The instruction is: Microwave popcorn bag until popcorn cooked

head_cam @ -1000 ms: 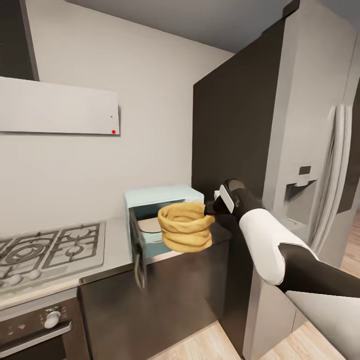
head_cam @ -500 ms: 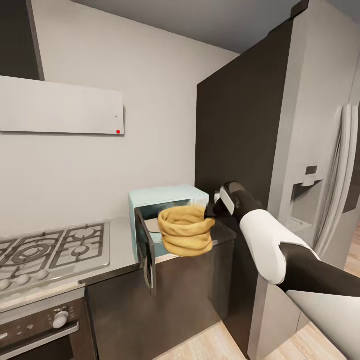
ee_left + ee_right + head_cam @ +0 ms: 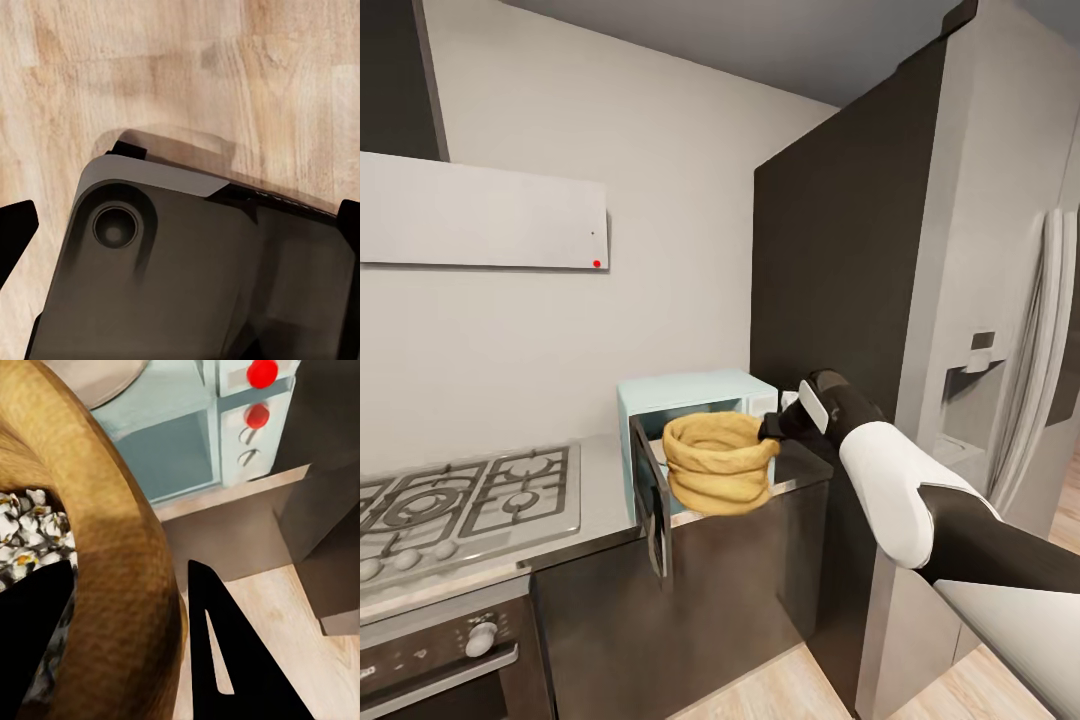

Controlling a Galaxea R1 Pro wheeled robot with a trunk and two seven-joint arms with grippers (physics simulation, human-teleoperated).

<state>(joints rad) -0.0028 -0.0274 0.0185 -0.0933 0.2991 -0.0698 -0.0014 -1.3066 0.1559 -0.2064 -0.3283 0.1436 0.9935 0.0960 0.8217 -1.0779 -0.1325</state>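
Right gripper [image 3: 772, 428] jaws pinching popcorn bag [image 3: 720, 464] rim, bag upright in air just before open microwave [image 3: 700, 395] cavity; insertion runs straight ahead. Left jaws: open, empty.

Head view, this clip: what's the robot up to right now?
The right gripper holds the popcorn bag by its rolled rim, in the air in front of the microwave, whose door hangs wide open. The bag is not inside yet. In the right wrist view, one finger is inside the rim and one outside, and pale popcorn lies in the bag. The microwave stands on the countertop, beside the gas hob. The left gripper points down at the wood floor.
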